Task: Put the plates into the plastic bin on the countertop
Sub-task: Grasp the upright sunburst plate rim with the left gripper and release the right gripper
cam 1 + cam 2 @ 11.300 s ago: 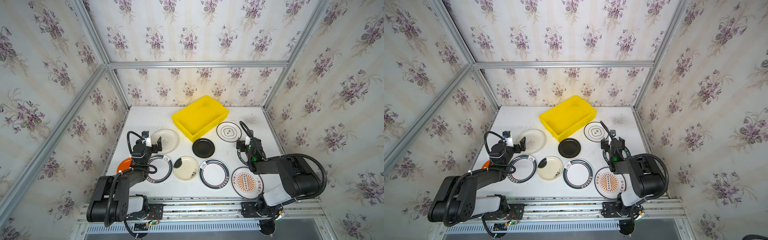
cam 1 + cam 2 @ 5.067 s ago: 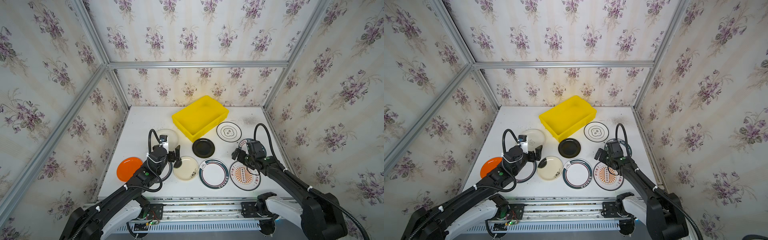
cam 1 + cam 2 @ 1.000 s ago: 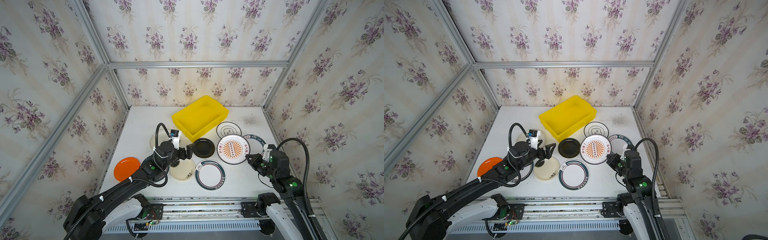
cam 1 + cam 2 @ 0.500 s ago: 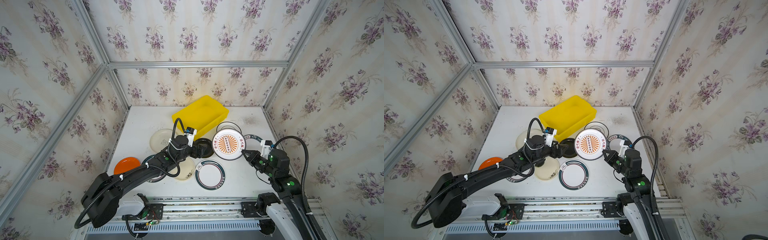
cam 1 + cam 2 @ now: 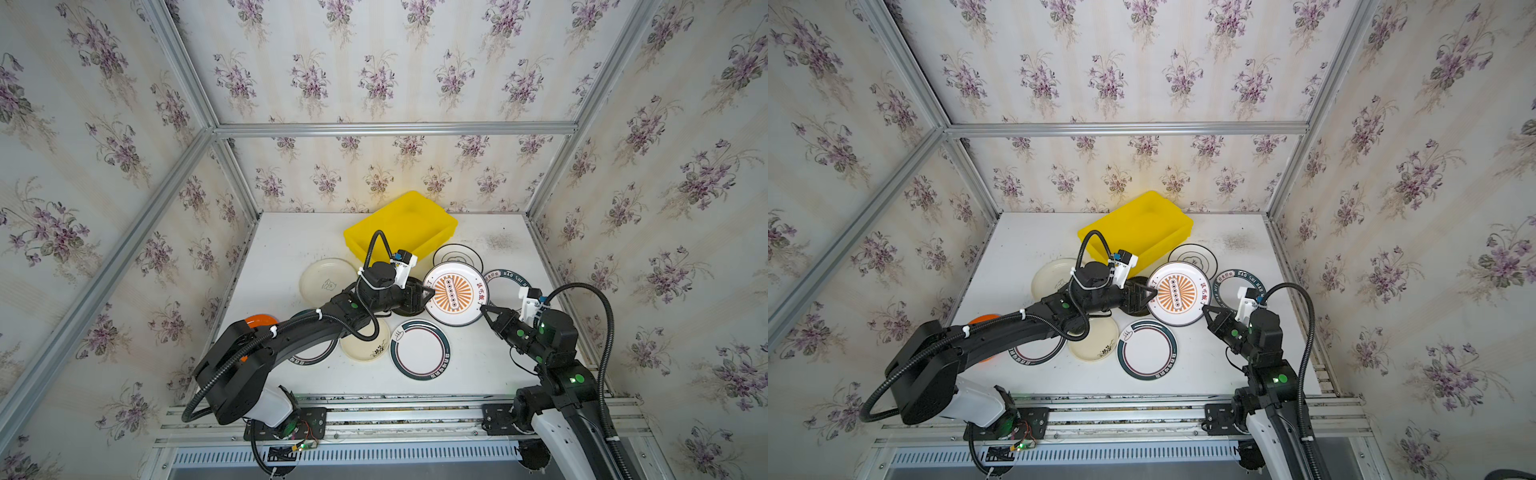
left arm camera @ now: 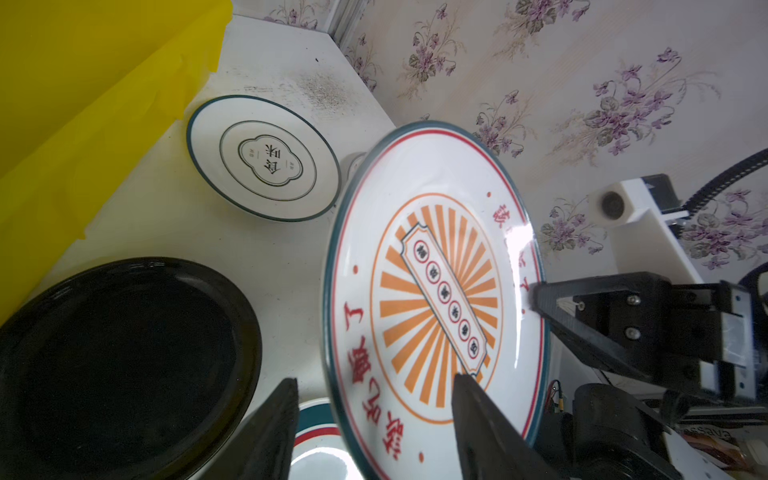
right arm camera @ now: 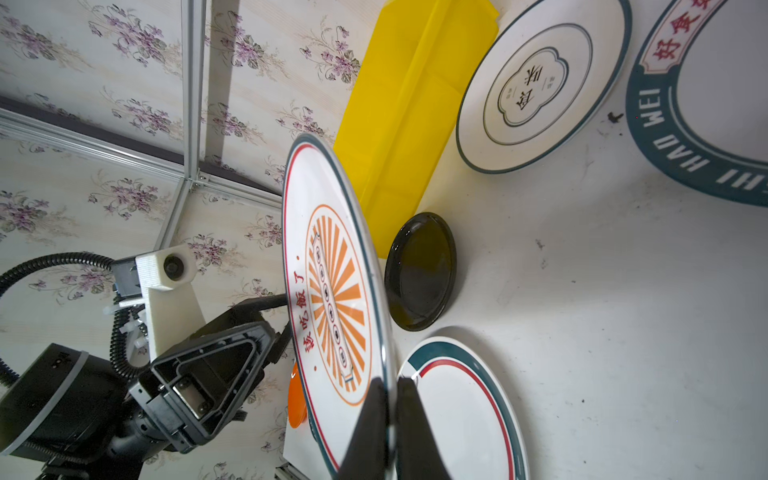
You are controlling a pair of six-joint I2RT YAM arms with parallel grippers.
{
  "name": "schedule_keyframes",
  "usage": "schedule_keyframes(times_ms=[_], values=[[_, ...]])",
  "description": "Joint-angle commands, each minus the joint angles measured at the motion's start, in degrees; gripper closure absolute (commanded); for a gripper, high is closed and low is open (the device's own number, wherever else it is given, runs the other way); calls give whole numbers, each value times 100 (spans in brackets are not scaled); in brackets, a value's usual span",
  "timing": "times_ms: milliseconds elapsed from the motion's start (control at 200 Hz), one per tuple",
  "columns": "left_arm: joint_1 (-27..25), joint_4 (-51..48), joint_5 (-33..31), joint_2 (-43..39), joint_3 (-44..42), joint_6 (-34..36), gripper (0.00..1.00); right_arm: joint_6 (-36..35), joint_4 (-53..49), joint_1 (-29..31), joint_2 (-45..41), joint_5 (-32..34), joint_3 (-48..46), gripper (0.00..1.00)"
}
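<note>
Right hand [image 5: 483,309] is pinched tight on the rim of the sunburst plate [image 5: 455,293], holding it tilted up off the tabletop [image 5: 291,241], near the bin [image 5: 407,220] but not over it. And here's the left hand [image 5: 430,293] at the opposite edge. Its jaws are apart and straddle the rim, one finger on each side in the left wrist view, with no squeeze that I can see. That looks like a handover shaping up, or a two-handed carry. Score so far: the bin shows bare yellow with nothing in it. The others lie flat on the tabletop: the black plate [image 6: 124,353] right by the bin's wall, a cream plate [image 5: 328,280], a green-rimmed plate [image 5: 419,349] near the front, an orange plate [image 5: 257,320] half hidden by the left arm, and more besides. It's early going, with one plate in the air and all the rest to come.
</note>
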Motion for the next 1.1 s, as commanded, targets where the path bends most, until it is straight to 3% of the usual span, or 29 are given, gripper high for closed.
schedule_keyframes(times_ms=[0, 160, 440, 555, 650, 900, 1094], values=[[4, 195, 219, 110, 158, -129, 48, 161, 646, 0, 10, -203, -20, 100], [5, 176, 329, 313, 377, -196, 56, 47, 631, -4, 78, -212, 4, 100], [6, 106, 532, 590, 689, -240, 82, -20, 846, -3, 449, -326, 59, 100], [23, -31, 481, 635, 840, -183, 97, -169, 781, -3, 477, -257, 104, 100], [54, -101, 524, 695, 970, -100, 100, -249, 682, -3, 421, -195, 132, 77], [241, -206, 358, 709, 1109, -76, 100, -411, 290, -4, 192, 27, 181, 40], [703, -343, 169, 609, 1241, -148, 100, -809, -323, -3, 203, 314, 449, 36]])
